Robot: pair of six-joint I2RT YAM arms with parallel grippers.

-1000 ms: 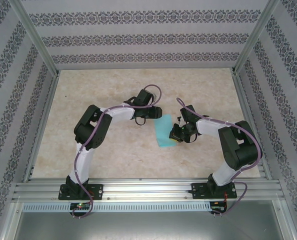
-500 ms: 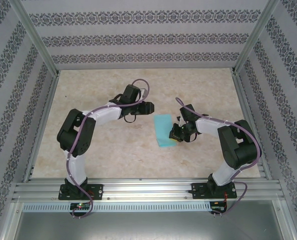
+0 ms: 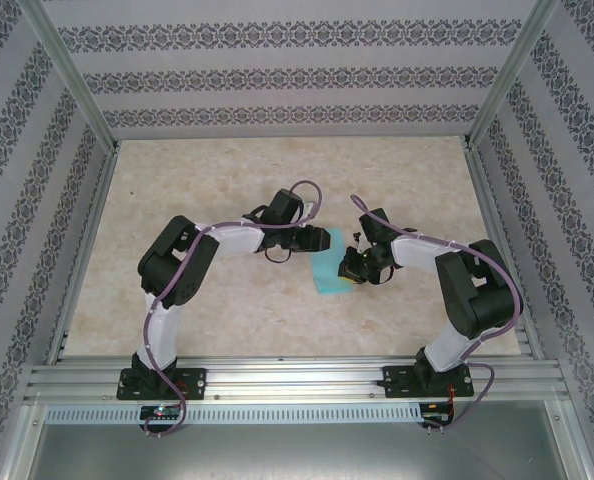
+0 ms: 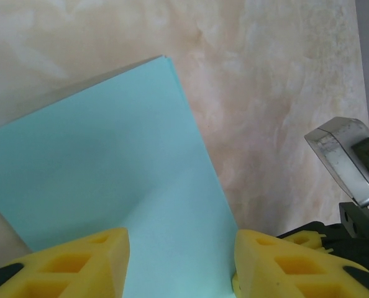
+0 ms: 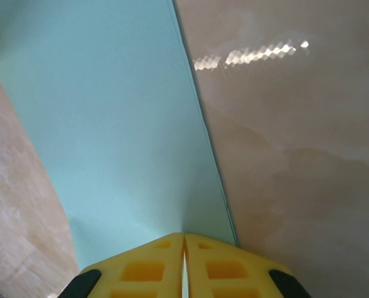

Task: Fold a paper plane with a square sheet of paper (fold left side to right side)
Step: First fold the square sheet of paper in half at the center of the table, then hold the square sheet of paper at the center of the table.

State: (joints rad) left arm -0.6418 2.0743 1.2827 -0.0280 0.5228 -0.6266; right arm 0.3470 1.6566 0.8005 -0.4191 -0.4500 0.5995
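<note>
The square sheet of paper (image 3: 327, 276) lies on the table as a narrow light turquoise strip, its two layers showing along the right edge in the right wrist view (image 5: 116, 118). My right gripper (image 3: 350, 268) sits at the strip's right edge; its yellow fingertips (image 5: 184, 239) are shut, with the paper creasing up into them. My left gripper (image 3: 323, 240) hangs over the far end of the paper (image 4: 110, 161), open (image 4: 181, 248), with the sheet showing between its yellow fingers (image 4: 85, 257). No paper plane shape is formed.
The marbled beige table (image 3: 207, 180) is fenced by aluminium posts and patterned walls. In the left wrist view, the right gripper's metal bracket (image 4: 343, 155) stands close beside the left gripper's right finger.
The left arm swung away to the left, off the paper, then came back over its far end. The right gripper and the paper have stayed put.
</note>
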